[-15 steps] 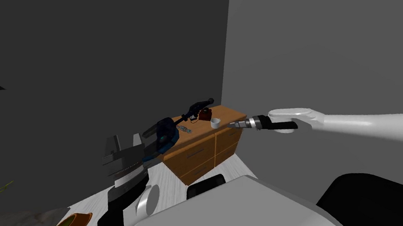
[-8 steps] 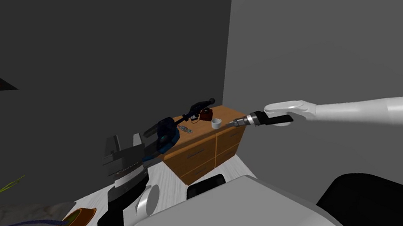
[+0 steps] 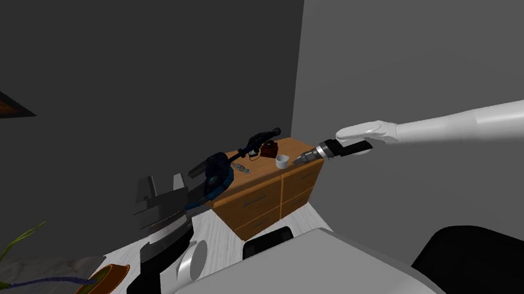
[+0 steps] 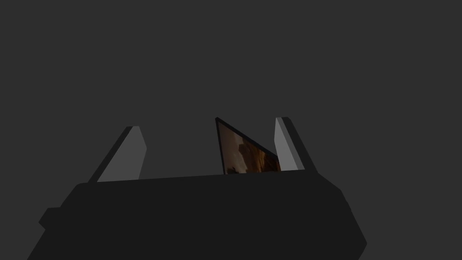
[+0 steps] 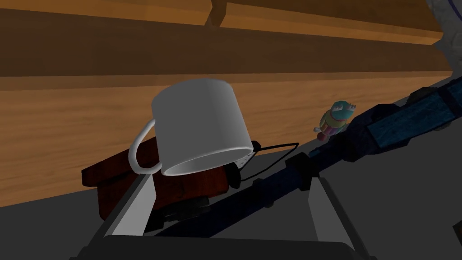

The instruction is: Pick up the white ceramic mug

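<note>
The white mug point(image 3: 282, 161) stands on the wooden dresser point(image 3: 263, 188) near its front edge, in the corner of the room. My right gripper point(image 3: 302, 159) is stretched out level with it, a short way to its right. In the right wrist view the mug point(image 5: 198, 126) is close ahead, its handle turned outward, just beyond one finger point(image 5: 135, 210). The right gripper point(image 5: 230, 203) is open with nothing between its fingers. My left gripper point(image 3: 161, 185) is held up near my chest, open and empty point(image 4: 205, 149).
Behind the mug lie a dark red-brown box point(image 5: 131, 185) with a black cable, a long dark blue and black tool point(image 3: 224, 163) and a small colourful figure point(image 5: 336, 119). A potted plant point(image 3: 97, 283) stands on the floor at the left. Grey walls meet behind the dresser.
My right forearm has risen to level and its gripper has edged closer to the mug. The head view has turned a little, shifting the plant and wall picture rightward.
</note>
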### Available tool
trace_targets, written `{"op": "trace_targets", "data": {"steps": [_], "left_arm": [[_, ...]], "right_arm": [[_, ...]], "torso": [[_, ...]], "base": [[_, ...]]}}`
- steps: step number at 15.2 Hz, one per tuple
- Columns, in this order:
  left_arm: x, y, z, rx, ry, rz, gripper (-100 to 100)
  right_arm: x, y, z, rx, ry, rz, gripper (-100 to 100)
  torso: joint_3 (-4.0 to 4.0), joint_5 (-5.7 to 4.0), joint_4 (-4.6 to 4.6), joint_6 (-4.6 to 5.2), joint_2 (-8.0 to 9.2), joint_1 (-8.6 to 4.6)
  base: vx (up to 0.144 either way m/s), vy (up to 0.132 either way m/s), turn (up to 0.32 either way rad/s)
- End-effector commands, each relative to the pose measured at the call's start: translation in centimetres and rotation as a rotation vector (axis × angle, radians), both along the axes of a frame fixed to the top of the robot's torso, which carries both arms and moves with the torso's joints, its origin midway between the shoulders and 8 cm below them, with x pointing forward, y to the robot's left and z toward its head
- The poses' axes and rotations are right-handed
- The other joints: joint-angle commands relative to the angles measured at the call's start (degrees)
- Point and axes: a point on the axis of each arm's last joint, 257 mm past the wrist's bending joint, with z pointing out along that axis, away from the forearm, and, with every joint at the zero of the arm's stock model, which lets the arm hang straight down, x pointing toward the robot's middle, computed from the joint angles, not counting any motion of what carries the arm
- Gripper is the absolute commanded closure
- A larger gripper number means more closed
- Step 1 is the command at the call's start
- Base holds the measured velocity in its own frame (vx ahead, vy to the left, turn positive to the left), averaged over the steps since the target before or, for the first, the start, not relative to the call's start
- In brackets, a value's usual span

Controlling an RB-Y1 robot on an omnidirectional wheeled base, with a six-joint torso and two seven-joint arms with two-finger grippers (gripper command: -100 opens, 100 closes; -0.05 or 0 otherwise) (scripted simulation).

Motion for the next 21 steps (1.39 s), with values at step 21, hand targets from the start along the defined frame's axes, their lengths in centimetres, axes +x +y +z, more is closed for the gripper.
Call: {"op": "trace_targets", "data": {"steps": [21], "left_arm": [[0.0, 0.0, 0.0, 0.0, 0.0, 0.0, 0]], "right_arm": [[2.3, 3.4, -0.1, -0.339, 0.14, 0.159, -100]], "torso": [[0.01, 0.0, 0.0, 0.01, 0.03, 0.02]], "base": [[0.01, -0.015, 0.037]]}}
